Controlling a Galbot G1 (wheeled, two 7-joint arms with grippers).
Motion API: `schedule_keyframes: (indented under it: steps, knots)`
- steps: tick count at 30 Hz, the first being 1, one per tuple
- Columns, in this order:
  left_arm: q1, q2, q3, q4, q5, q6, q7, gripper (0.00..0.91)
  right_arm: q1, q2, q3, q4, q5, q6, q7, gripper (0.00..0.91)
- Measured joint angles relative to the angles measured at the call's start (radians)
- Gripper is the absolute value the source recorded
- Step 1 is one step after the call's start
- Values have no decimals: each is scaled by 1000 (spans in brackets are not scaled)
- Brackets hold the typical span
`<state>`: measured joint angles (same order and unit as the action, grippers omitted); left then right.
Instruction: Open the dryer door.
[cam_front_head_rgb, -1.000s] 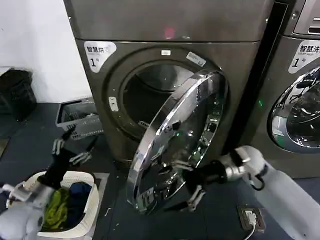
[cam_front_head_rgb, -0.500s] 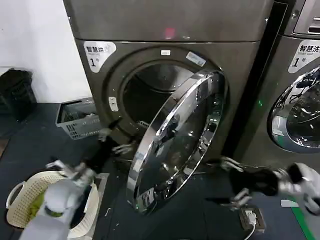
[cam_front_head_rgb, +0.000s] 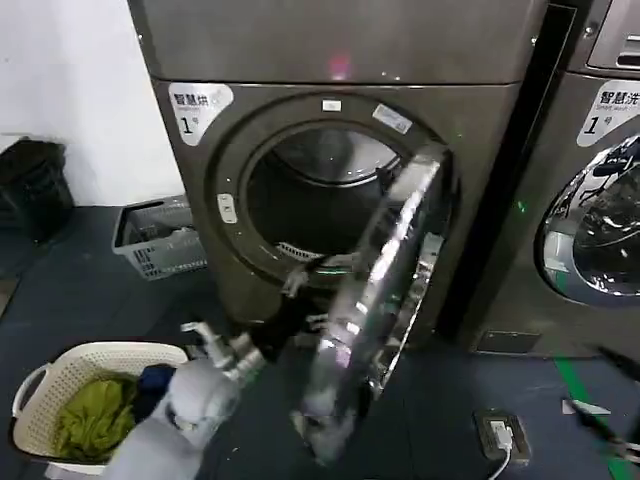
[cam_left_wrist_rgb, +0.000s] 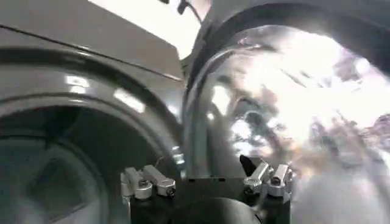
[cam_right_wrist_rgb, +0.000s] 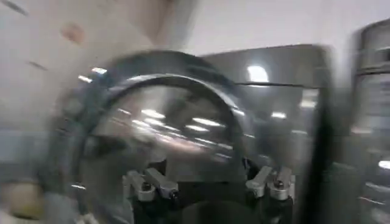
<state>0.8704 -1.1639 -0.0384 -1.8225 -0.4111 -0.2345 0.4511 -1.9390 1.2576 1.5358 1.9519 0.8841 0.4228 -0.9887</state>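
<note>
The dryer (cam_front_head_rgb: 330, 50) is a grey-bronze front loader with its round drum opening (cam_front_head_rgb: 310, 200) exposed. The dryer door (cam_front_head_rgb: 385, 300) stands swung out on its right-hand hinge, almost edge-on to me, chrome ring and dark glass blurred. My left gripper (cam_front_head_rgb: 303, 292) reaches up from the lower left to the door's inner side, by the free edge of the ring. In the left wrist view this gripper (cam_left_wrist_rgb: 207, 182) is open, the chrome ring (cam_left_wrist_rgb: 201, 122) just ahead between its spread fingers. My right gripper (cam_right_wrist_rgb: 210, 182) is open and faces the door's outer face (cam_right_wrist_rgb: 164, 134) from farther off.
A white laundry basket (cam_front_head_rgb: 60, 365) with green and blue clothes sits at the lower left. A grey crate (cam_front_head_rgb: 160, 240) and a black bag (cam_front_head_rgb: 30, 185) lie by the wall. A second machine (cam_front_head_rgb: 600, 200) stands right. A floor socket (cam_front_head_rgb: 497, 430) and green tape (cam_front_head_rgb: 585, 395) mark the floor.
The door has swung further open, from slanted to nearly edge-on. My left arm moved right from the basket to the door's inner edge. My right arm pulled away to the right.
</note>
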Motion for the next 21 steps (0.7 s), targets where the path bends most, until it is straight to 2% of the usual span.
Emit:
schedule_keyframes:
  steps: [3,5,8,15,17,19,21]
  knots:
    - [-41,-20,59,21,4,-2,-6,907,-16,86,68,-17,-88,10,162,907]
    - [-67,-36,91,35,7,-3,-10,907,-13,139,115,-22,-173,-27,301,907]
    - [-107,-64,139,61,20,-6,-21,907,7,207,187,-17,-275,-110,519,907]
    - [-189,-131,237,127,39,-2,-51,907,80,337,336,-2,-399,-303,867,907]
    - [-209,-156,261,149,49,6,-68,907,93,352,375,1,-443,-366,970,907]
    - [-231,-180,285,171,58,12,-78,907,102,352,407,10,-477,-397,1054,907]
    - [-247,-207,308,193,64,15,-85,907,115,352,436,23,-499,-451,1140,907]
